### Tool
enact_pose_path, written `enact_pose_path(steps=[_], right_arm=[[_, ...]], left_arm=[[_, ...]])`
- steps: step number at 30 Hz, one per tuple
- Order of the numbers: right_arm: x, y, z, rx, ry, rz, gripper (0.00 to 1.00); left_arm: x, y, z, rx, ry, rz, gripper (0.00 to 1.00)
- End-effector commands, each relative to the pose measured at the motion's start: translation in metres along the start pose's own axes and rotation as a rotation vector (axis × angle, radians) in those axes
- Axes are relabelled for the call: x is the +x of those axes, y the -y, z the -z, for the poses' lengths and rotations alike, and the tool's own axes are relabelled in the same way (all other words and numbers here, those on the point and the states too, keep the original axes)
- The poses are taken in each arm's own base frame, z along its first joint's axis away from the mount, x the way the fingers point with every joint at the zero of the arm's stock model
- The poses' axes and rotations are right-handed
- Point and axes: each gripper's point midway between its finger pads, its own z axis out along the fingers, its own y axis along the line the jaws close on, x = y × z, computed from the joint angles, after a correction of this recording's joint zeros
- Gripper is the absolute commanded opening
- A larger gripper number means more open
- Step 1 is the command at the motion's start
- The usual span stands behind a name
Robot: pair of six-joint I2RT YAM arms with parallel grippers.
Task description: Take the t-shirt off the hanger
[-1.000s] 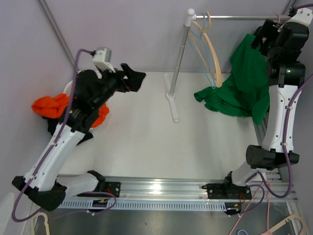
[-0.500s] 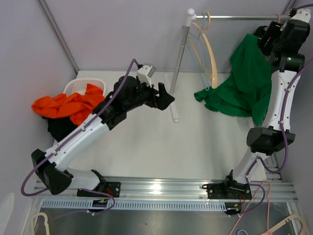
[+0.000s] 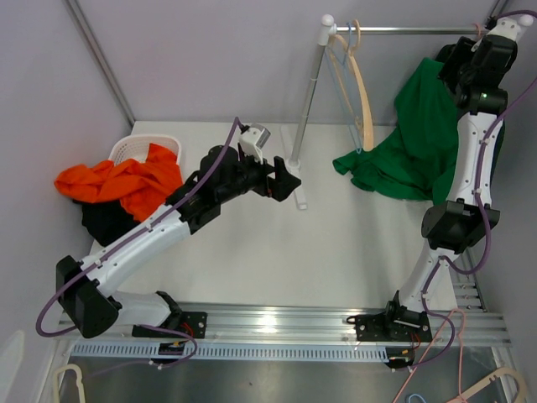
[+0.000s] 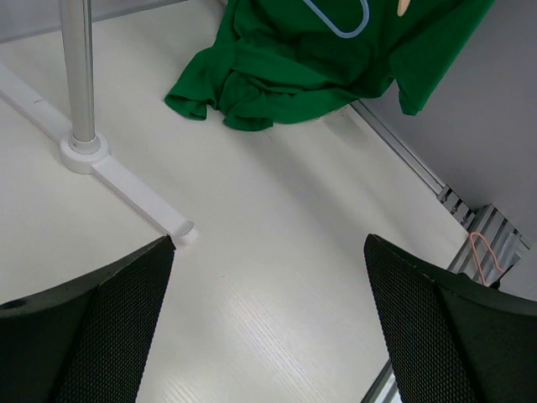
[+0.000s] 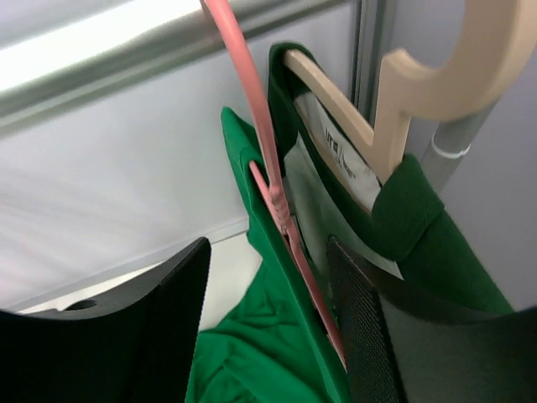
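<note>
Left gripper [image 3: 288,180] has swung away from the basket [image 3: 134,144] and now hovers over the table [image 3: 252,260] by the rack foot [image 4: 126,189], jaws wide, nothing in them. Orange cloth [image 3: 117,180] stays heaped over the basket. Across to the right, the t-shirt [image 3: 419,138] hangs on its wooden hanger [image 5: 436,75] at the rail [image 3: 403,30], hem pooled on the table. Right gripper [image 3: 445,67] has crept up to the collar, jaws apart, straddling a pink hanger [image 5: 270,176] and green fabric.

We are seeing the green t-shirt [image 3: 419,143] hanging, seemingly on a wooden hanger [image 5: 334,102], its lower part lying crumpled on the table [image 3: 252,252].
</note>
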Motion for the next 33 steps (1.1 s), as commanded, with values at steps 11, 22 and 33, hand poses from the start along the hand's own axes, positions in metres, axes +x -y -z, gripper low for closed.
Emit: enact_pose_path(steps=[11, 22, 33], right_arm=[[-0.045, -0.007, 0.001, -0.039, 0.147, 0.013, 0.28], [-0.037, -0.006, -0.007, -0.037, 0.126, 0.004, 0.00], [-0.105, -0.045, 0.054, -0.181, 0.288, -0.037, 0.00]], left_arm=[[-0.030, 0.012, 0.018, 0.030, 0.126, -0.064, 1.00], [-0.031, 0.009, 0.015, 0.014, 0.125, -0.073, 0.99], [-0.052, 0.012, 0.007, 0.023, 0.232, 0.013, 0.99]])
